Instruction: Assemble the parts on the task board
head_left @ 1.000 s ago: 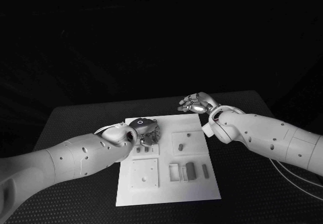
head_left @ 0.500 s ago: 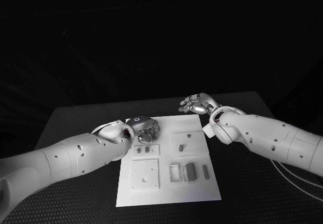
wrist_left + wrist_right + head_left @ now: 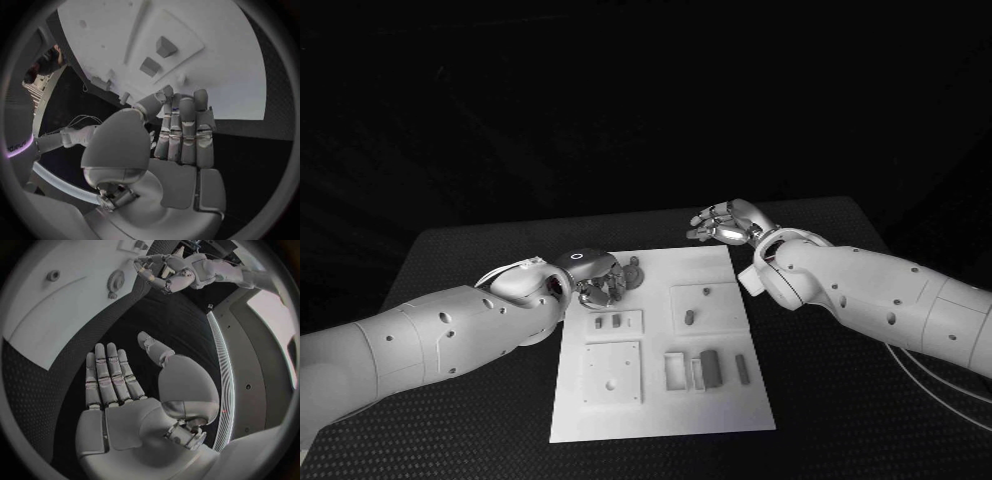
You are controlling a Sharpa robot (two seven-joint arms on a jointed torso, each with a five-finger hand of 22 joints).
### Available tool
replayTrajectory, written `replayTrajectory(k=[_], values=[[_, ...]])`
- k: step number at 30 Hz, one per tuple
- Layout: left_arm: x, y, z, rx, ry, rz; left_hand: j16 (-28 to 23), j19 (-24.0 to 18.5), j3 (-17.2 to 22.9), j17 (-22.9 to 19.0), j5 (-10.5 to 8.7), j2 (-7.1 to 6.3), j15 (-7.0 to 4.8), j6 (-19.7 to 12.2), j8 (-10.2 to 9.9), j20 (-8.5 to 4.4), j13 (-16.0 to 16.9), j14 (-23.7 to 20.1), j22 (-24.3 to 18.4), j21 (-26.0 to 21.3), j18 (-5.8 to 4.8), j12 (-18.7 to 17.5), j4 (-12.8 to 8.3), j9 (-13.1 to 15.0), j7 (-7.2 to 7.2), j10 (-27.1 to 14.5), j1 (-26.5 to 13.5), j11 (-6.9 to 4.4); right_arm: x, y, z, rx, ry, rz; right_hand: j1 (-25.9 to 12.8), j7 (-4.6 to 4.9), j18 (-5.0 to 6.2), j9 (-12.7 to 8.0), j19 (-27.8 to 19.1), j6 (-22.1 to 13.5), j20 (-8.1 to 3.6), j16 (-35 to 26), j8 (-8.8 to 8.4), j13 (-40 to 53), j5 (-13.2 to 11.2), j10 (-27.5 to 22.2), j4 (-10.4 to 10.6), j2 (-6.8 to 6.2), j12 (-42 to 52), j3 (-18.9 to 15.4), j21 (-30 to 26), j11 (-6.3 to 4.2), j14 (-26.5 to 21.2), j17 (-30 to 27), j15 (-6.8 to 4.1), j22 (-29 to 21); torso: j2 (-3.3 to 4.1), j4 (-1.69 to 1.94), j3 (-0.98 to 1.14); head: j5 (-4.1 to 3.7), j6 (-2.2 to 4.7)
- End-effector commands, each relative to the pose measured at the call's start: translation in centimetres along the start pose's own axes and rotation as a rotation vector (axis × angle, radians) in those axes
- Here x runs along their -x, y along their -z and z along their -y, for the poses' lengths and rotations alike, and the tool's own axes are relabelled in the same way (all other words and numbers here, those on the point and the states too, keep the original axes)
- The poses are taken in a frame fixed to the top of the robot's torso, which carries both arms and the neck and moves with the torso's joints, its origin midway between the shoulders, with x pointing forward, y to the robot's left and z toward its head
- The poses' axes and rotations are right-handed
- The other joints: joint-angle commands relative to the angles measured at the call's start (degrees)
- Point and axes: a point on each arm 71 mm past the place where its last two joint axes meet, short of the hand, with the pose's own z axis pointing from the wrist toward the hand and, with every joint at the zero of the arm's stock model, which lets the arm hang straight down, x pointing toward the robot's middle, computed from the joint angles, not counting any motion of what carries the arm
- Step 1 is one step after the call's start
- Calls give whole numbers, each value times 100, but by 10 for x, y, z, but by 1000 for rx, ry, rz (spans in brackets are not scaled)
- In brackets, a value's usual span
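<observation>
Two silver hands are seen near the top of the flat white task board (image 3: 661,400), which is laid mid-frame on the black textured surface (image 3: 459,260). The left hand (image 3: 600,276) is poised over the board's upper-left corner, fingers curled, nearly closed. The right hand (image 3: 728,222) is raised beyond the upper-right corner, released. Small grey parts (image 3: 708,366), blocky and slim, are seated in recesses below.

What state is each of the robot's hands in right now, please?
Left hand: nearly closed, fingers curled, at the task board's far left corner.
Right hand: open, empty, over the table.
</observation>
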Motion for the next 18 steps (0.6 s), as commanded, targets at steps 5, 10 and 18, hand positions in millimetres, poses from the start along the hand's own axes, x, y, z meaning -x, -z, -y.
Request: replayTrajectory(k=[5, 10, 18], values=[[1, 6, -7, 24, -10, -42, 29, 56, 22, 10, -1, 48, -20, 41, 39, -6, 11, 43, 21, 22, 118, -21, -5, 5, 6, 44, -31, 4, -1, 1, -1, 5, 0, -12, 20, 131, -58, -6, -31, -25, 4, -36, 38, -12, -11, 29, -1, -2, -28, -24, -30, 7, 55, -4, 5, 8, 3, 1, -3, 31, 17], [0, 7, -10, 35, -12, -54, 31, 56, 21, 10, -2, 48, -20, 41, 39, -7, 11, 44, 24, 23, 118, -22, -4, 5, 6, 44, -32, 4, -1, 1, -1, 4, 0, -13, 20, 131, -58, -6, -31, -26, 4, -38, 38, -14, -11, 29, -1, -1, -28, -24, -31, 8, 55, -4, 5, 8, 11, -7, 0, 38, 17], [-1, 7, -14, 49, -21, -70, 34, 56, 21, 10, -3, 49, -20, 40, 39, -8, 12, 43, 28, 24, 117, -24, -4, 4, 7, 44, -33, 4, -1, 1, -1, 4, 0, -12, 21, 131, -58, -7, -31, -26, 4, -40, 38, -17, -11, 29, -1, -1, -29, -25, -33, 8, 55, -4, 5, 9, 13, -15, 6, 45, 5]])
